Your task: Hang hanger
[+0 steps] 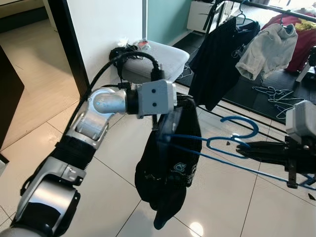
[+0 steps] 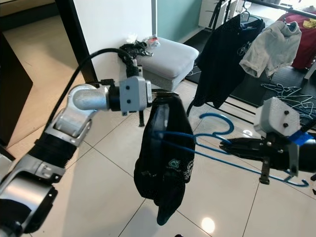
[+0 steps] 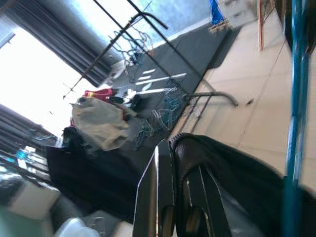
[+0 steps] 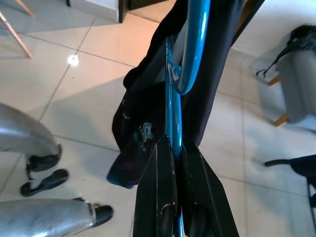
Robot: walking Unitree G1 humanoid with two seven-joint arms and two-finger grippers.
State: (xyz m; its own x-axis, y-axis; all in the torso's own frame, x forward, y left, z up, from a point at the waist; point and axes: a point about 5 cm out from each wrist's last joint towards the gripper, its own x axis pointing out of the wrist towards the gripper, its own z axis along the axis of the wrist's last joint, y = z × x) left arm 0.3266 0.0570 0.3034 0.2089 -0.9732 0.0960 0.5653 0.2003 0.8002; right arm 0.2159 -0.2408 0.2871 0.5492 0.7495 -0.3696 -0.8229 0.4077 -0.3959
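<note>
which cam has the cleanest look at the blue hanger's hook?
Left eye view: the blue hanger shows its whole hook curve against pale tiles. Right eye view shows it too, just off the right hand's fingertips. Right wrist view catches only a close curved section; left wrist view just a blurred blue bar.

Daylight floods in from a blown-out window (image 3: 29, 89) well beyond the left gripper's jaws. The glossy floor tiles (image 1: 232, 197) carry bright glare spots and soft shadows below the jaws. The head views are sharp; the left wrist view is hazy and soft up close.
</note>
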